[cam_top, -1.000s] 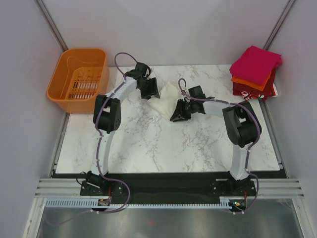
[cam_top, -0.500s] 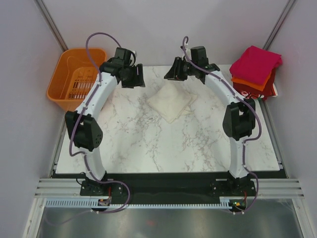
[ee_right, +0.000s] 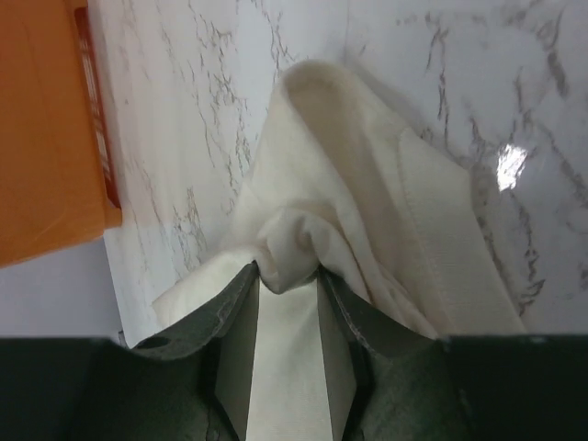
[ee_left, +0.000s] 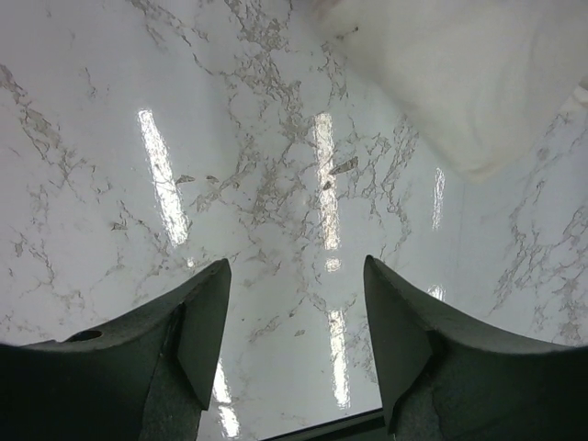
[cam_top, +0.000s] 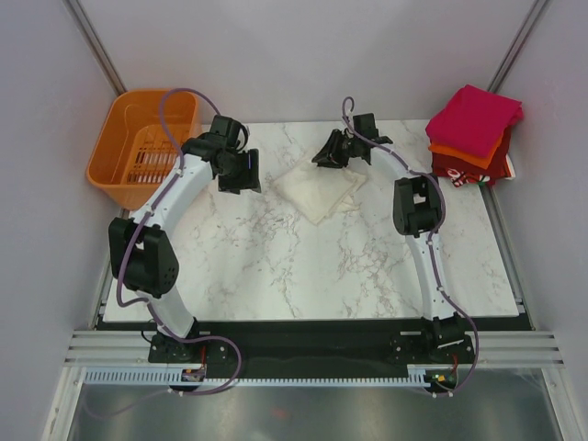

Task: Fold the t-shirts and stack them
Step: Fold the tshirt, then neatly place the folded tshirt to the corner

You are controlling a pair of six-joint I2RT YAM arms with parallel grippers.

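Note:
The cream-white t-shirt lies folded small at the far middle of the marble table. My right gripper is at its far edge, part open at a bunched fold of the cream cloth, which shows between the fingers. My left gripper is open and empty over bare marble, left of the shirt; the shirt's edge shows at the upper right of the left wrist view. The magenta-pink shirt tops the orange and dark red ones at the far right.
The orange slotted basket stands off the table's far left corner and also shows in the right wrist view. Grey walls close in the back and sides. The table's black front edge runs by the arm bases.
Both grippers rose from the shirt, then the right one came down again. The right one is opening at the shirt's far edge. The left one moved to the bare marble left of the shirt.

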